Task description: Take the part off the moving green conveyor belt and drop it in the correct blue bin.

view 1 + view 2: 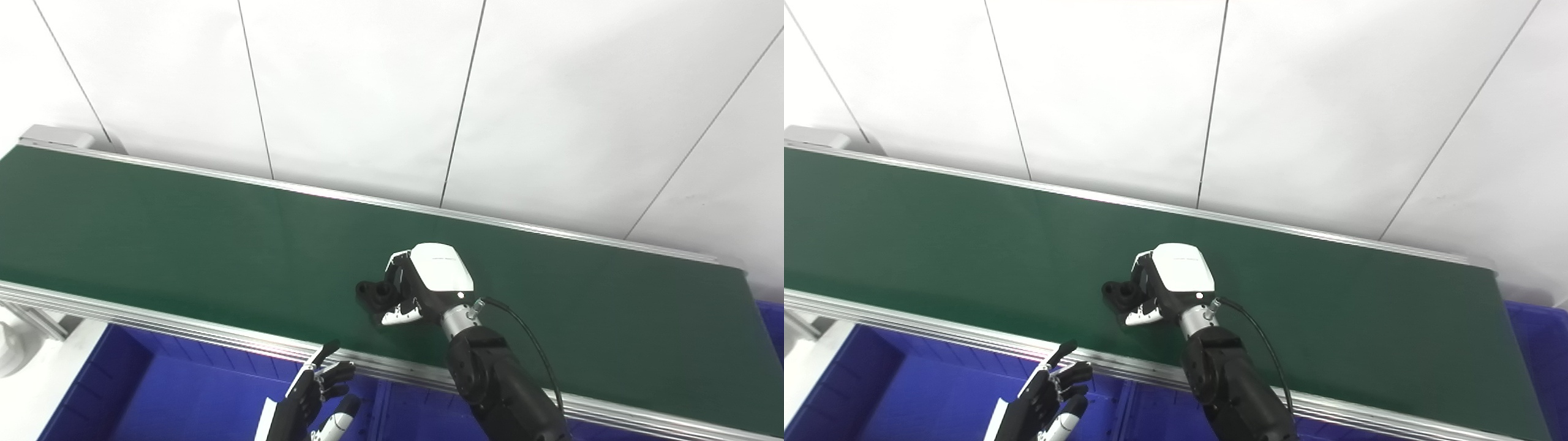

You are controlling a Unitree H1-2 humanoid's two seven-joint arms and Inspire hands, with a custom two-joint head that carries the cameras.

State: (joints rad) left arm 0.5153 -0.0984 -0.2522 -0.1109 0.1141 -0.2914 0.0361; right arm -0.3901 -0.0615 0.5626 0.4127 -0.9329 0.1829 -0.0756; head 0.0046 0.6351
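A small black part point(373, 294) lies on the green conveyor belt point(184, 245), near the belt's front half. My right hand point(422, 282), white-backed with black fingers, rests over the belt. Its fingers and thumb are curled around the part's right end, and the part sticks out to the left. My left hand point(312, 395) hovers low over the blue bin point(153, 392) in front of the belt, with its fingers spread and nothing in it. In the right eye view the part point(1119, 294) shows the same way.
A silver rail point(184, 331) runs along the belt's front edge. Blue bins sit below it, with a divider point(381, 404) between two of them, and another blue bin point(773, 324) stands at the belt's right end. A white panelled wall stands behind.
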